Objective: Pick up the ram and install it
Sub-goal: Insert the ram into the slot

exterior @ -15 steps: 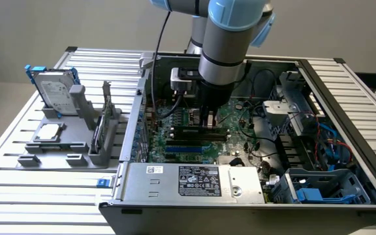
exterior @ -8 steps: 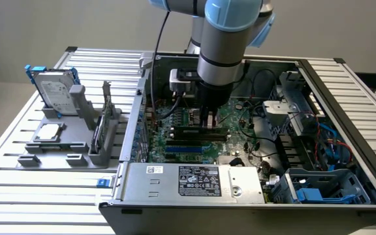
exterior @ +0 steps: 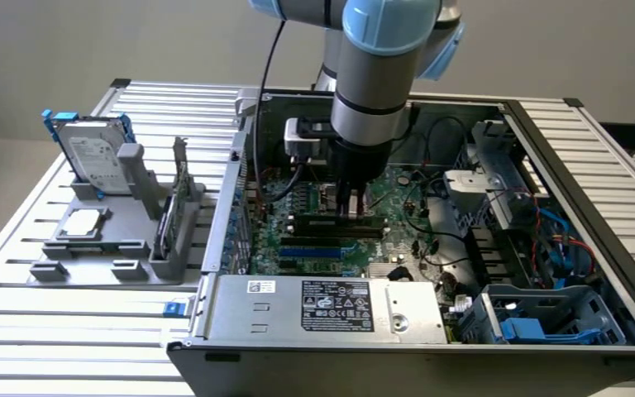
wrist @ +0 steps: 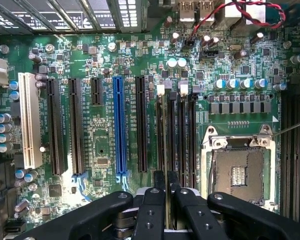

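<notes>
Inside open grey computer case (exterior: 406, 314), my fingers (wrist: 162, 197) are clenched on the thin green ram stick (wrist: 163, 145) standing in its black motherboard slot; slight tilt could jam it.

A lab test bench: open computer case (exterior: 428, 248) on a slatted aluminium table (exterior: 53, 331) beside a parts fixture (exterior: 108, 240)

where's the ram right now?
In the exterior view the ram lies along a black memory slot on the motherboard inside the open PC case, directly under the gripper, with the blue expansion slot just in front.
</notes>
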You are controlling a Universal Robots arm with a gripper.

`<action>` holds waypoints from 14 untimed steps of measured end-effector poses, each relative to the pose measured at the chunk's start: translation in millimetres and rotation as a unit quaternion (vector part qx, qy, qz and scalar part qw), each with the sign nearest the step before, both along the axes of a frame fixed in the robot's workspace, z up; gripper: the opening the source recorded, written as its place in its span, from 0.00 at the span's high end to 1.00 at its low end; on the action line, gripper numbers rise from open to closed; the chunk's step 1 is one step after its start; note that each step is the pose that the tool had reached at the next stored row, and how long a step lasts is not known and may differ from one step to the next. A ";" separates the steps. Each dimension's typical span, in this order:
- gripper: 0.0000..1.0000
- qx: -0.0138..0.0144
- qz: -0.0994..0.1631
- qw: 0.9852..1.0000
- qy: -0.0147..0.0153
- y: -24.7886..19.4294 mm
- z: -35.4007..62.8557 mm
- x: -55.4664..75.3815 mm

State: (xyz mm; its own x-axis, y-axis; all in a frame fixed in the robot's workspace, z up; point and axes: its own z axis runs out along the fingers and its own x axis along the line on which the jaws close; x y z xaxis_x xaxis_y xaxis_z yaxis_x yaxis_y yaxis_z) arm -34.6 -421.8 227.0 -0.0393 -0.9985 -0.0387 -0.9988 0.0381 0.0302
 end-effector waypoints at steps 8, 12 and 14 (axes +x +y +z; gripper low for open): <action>0.85 0.000 0.000 1.000 -0.004 0.0 -2.2 -0.3; 0.85 0.000 0.000 1.000 -0.004 0.0 -2.6 -1.5; 0.85 0.000 0.000 1.000 -0.004 0.0 -2.9 -1.8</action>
State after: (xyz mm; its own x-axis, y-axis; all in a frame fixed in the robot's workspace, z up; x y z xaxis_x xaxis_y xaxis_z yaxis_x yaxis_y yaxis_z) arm -36.5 -421.8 224.1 -0.0390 -0.9985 -0.0391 -0.9990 0.0382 0.0225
